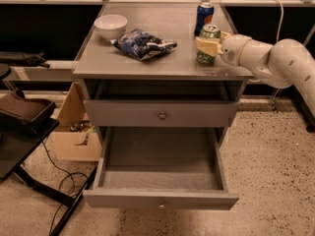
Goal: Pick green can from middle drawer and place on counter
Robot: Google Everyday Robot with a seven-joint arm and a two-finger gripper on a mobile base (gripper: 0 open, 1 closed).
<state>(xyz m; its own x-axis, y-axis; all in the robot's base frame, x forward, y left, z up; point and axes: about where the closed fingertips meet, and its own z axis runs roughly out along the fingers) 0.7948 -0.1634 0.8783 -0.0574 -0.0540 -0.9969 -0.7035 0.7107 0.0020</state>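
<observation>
**Jaws opening around the green can: placing step**

We see the counter filling the upper middle of the frame, and the middle drawer pulled out low in the frame with no can in it. At right the gripper opens around the can at its middle, upright near the counter's right front corner; we cannot tell whether its base touches. We judge the next move calls for making sure it rests on the surface, then opening the fingers the rest of the way and backing away without nudging the blue can just above it in the frame.
</observation>
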